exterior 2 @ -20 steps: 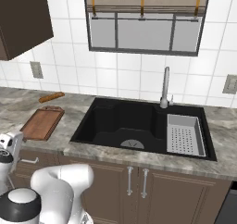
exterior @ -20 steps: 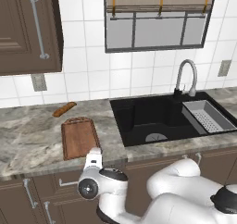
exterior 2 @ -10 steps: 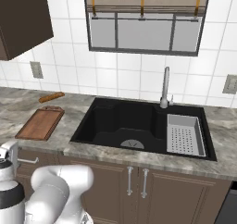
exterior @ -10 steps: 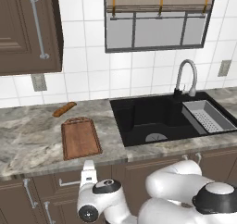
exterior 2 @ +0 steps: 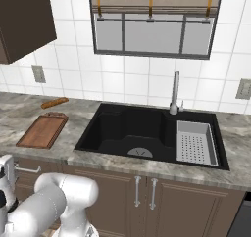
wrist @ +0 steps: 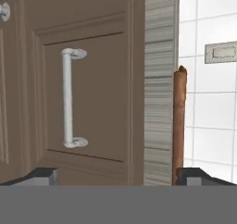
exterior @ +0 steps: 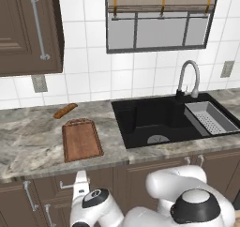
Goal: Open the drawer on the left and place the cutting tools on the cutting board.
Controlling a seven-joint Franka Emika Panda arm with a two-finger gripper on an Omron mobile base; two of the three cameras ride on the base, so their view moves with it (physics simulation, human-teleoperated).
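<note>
Drawer [exterior: 70,186] sits shut under the table's [exterior: 28,146] edge in my left base view, its silver handle [exterior: 69,185] just beside my lowered wrist, because I have dropped my arm in front of it to reach that bar. The cutting board [exterior: 81,139] lies flat and bare above it, near the front edge, with the bread stick [exterior: 65,110] behind it by the wall. From the right base view the cutting board [exterior 2: 43,130] lies left of the sink [exterior 2: 147,133], and the handle [exterior 2: 27,169] pokes out below it. My hand view is rolled sideways, so the handle [wrist: 68,98] stands upright on the panelled front, left of centre. My tool [wrist: 115,174] is spread wide and holds nothing, ready to straddle the bar. The cutting tools are presumably inside.
</note>
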